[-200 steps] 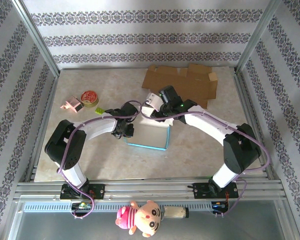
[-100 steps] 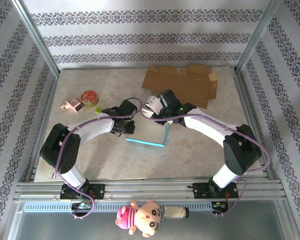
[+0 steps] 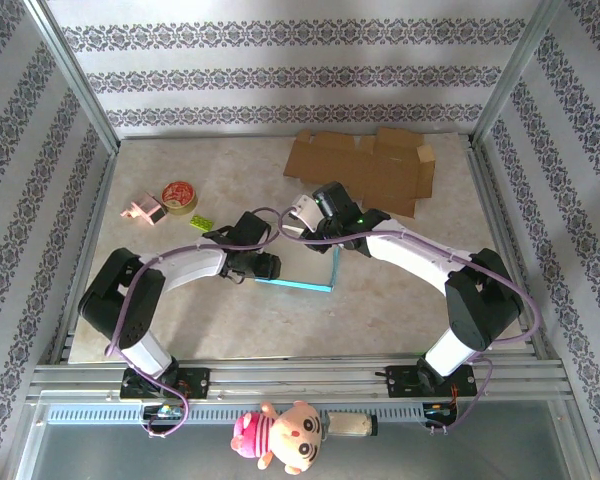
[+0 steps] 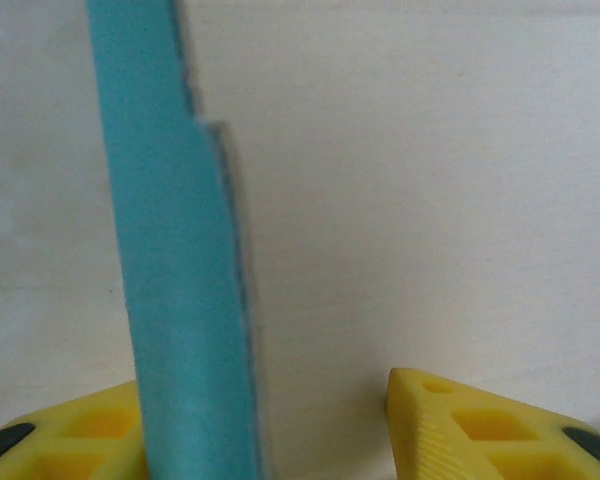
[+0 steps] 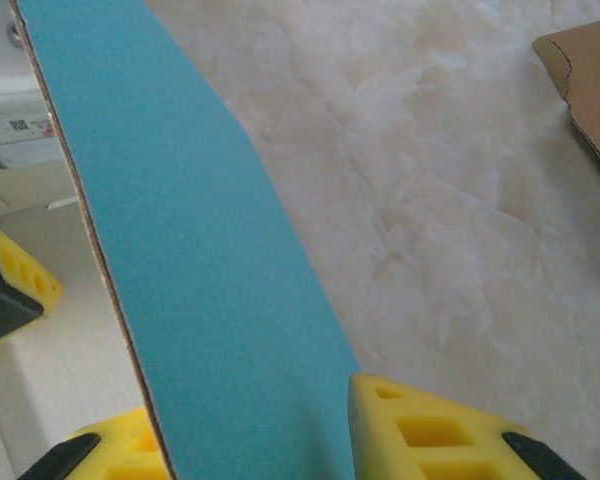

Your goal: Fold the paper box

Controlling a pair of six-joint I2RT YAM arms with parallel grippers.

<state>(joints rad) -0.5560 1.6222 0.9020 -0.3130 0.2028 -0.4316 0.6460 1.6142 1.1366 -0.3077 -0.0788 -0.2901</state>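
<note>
paper box [image 3: 302, 270] sits on the table just on the near side of the flat cardboard [image 3: 365, 170], toward the arm bases. Teal outside, pale inside, open face up. Long axis runs side to side, roughly parallel to the cardboard's near edge. The short end wall on the right-arm side stands about upright.

left gripper [image 3: 268, 266] is at the box's other end, jaws released. From its wrist cam, a teal wall sits close against one finger [image 4: 70, 435] with a clear gap to the other.

right gripper [image 3: 332, 246] straddles the upright end wall, not yet clamped, a yellow pad [image 5: 430, 435] on each side. On that wall's pale side, the right wrist cam catches a yellow fingertip [image 5: 10, 272] of the other arm.

Overhead adds a tape roll [image 3: 179, 195] and a pink item [image 3: 143, 211], well left of the cardboard.
</note>
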